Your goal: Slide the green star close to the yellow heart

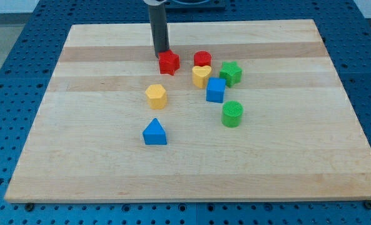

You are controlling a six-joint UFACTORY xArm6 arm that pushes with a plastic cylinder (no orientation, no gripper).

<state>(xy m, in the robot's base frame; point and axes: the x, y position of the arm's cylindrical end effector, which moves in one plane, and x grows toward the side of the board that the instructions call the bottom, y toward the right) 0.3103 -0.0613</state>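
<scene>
- My tip (162,52) sits in the upper middle of the frame, touching or just above the top edge of the red star-like block (169,62); there is no hand or jaw to open or close, only the bare rod end.
- The green star (231,73) lies right of centre, just beside the yellow heart (201,75), with a narrow gap between them.
- The blue cube (215,90) sits just below that gap, and the red cylinder (202,59) just above the heart.
- To finish well, I judge the tip should go round to the star's right side and push gently toward the frame's left, stopping early so the heart is not shoved off.
- A low push risks catching the blue cube.
- Farther off are the yellow hexagon (156,95), the blue triangle (154,132) and the green cylinder (232,114).
- The rod's upper part is cut off at the frame's top, and whether the tip truly touches the red block cannot be made out.
</scene>
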